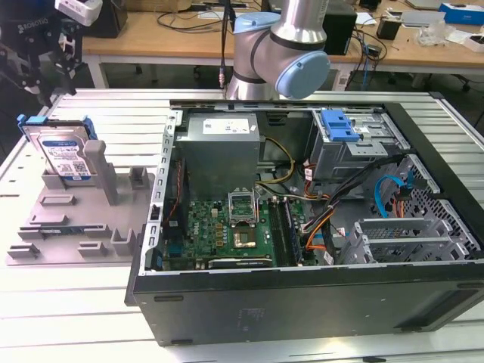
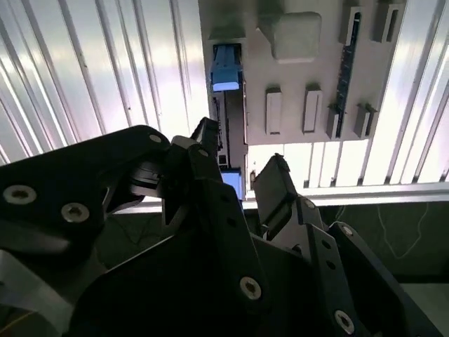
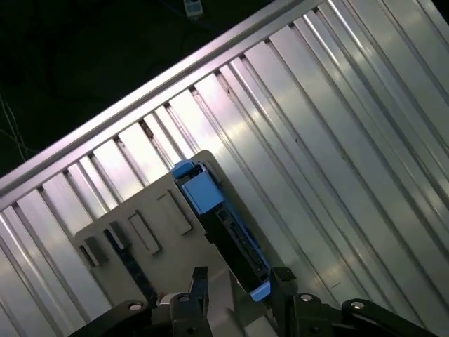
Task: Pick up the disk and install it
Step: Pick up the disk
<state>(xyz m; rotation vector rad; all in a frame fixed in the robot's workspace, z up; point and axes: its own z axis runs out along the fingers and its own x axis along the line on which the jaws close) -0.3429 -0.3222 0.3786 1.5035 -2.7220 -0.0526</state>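
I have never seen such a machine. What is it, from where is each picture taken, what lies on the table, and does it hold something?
It is a robot arm ending in a two-fingered gripper. The exterior view comes from a camera off the arm; both wrist views come from cameras on the arm, looking down. On the ribbed metal table stand an open computer case and a grey holder with the disk upright in it. The gripper is open above the disk, holding nothing.

Disk [image 1: 62,150] — metal w/ blue plastic frame [image 1: 27,121].
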